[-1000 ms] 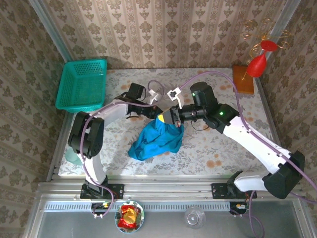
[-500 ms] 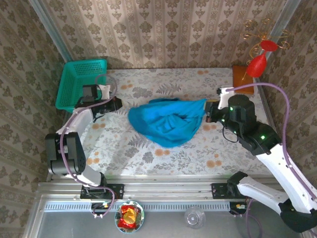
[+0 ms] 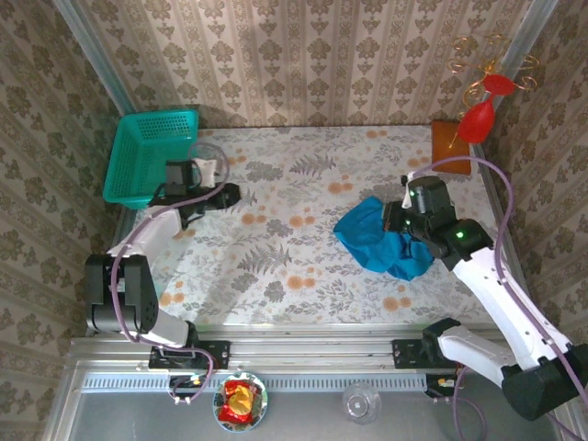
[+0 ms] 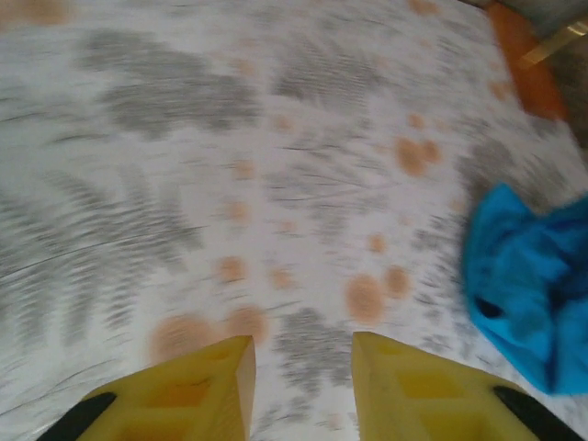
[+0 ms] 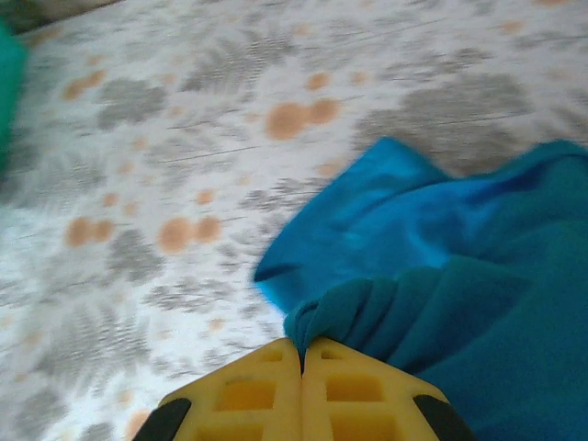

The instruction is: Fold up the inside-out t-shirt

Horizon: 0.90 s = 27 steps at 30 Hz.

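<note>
Since half a sec ago the t-shirt [image 3: 384,241] has gone from spread mid-table to a crumpled heap well away from the basket [image 3: 152,156], at the opposite side of the table [image 3: 276,266]. The left gripper [image 3: 230,195] has parted its jaws.

Top view: left gripper sits near the basket, just off its near corner, pointing away from it, nothing in it. Right gripper [image 3: 397,220] is at the heap's edge, w/ blue cloth bunched under it. An orange block [image 3: 450,147] lies at the far corner opposite the basket, apart from the shirt.

L wrist view: yellow fingers [image 4: 197,386] stand partly apart over bare floral tabletop, nothing btwn them. T-shirt shows as a blue lump ahead, clear of the fingers.

R wrist view: yellow fingers [image 5: 234,390] are pressed together, no gap, w/ a gathered fold of the t-shirt pinched at the tips. Rest of the cloth spreads in front of them, rumpled, on the table.
</note>
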Tool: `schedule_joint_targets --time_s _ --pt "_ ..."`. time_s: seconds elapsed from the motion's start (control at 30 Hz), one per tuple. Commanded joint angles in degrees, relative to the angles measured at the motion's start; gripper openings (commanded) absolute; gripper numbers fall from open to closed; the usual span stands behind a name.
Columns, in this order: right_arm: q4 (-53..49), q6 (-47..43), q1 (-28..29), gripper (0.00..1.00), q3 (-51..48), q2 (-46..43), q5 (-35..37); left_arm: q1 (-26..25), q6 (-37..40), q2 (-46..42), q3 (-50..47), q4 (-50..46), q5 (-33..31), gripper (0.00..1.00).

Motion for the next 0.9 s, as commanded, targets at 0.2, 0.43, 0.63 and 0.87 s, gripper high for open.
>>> schedule_joint_targets --time_s 0.2,0.43,0.63,0.87 --pt "12.98 2.48 7.6 0.0 13.29 -0.17 -16.22 -23.04 0.43 -2.29 3.49 10.86 8.37 0.54" --pt "14.02 1.78 7.59 0.0 10.67 -3.63 -11.57 -27.09 8.17 0.19 6.01 1.62 -2.82 0.62" --pt "-0.34 1.93 6.15 0.0 2.45 -2.01 8.32 -23.53 9.3 5.42 7.21 -9.47 -14.16 0.12" --pt "-5.16 6.02 4.67 0.0 -11.37 3.42 14.21 -17.56 6.42 1.0 -0.29 -10.2 -17.86 0.0"
